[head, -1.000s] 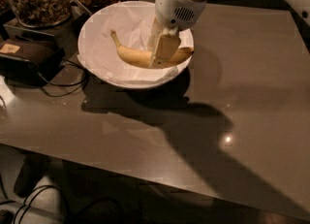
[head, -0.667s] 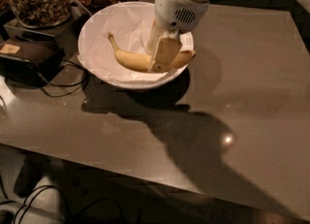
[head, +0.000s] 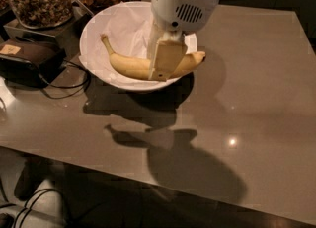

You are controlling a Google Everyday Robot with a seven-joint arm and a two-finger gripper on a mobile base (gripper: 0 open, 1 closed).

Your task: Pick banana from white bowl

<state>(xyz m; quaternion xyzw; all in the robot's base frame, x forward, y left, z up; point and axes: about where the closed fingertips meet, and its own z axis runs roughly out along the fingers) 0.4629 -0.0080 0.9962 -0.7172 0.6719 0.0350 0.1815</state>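
- White two-finger end effector (head: 160, 70) has its fingers clamped across the middle of the curved yellow banana (head: 127, 65).
- Banana sits higher than a second ago, and its dark tip now pokes past the rim to the right of the end effector.
- Wide shallow white bowl (head: 88, 49) is just beneath the end effector, resting on the grey bench (head: 256, 98).
- Likely the grasp holds and the lift has started, and the banana is already clear of the bowl.
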